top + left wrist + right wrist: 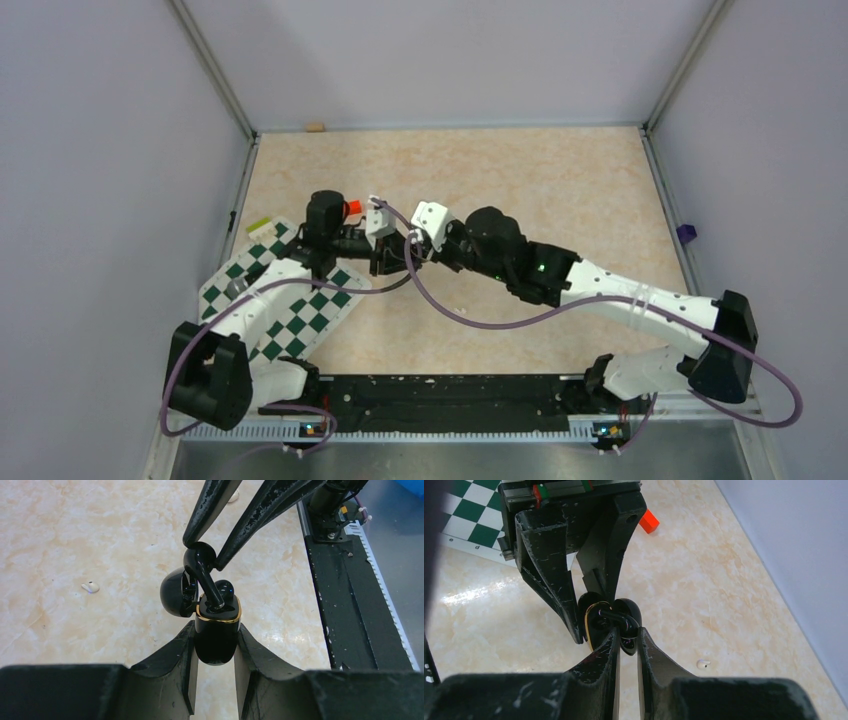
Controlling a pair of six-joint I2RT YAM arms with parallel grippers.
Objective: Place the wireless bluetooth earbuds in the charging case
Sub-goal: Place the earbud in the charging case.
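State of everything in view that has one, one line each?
left gripper: shut on charging case
right gripper: shut on earbud
charging case: open, upright
earbud: stem tip in the case, not seated
second earbud: looks seated in the case

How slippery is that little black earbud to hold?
Probably slippery: the earbud is glossy and rounded, pinched only at its head by the right tool. It looks stiff: its stem runs straight to the charging case. Likely light, being tiny.
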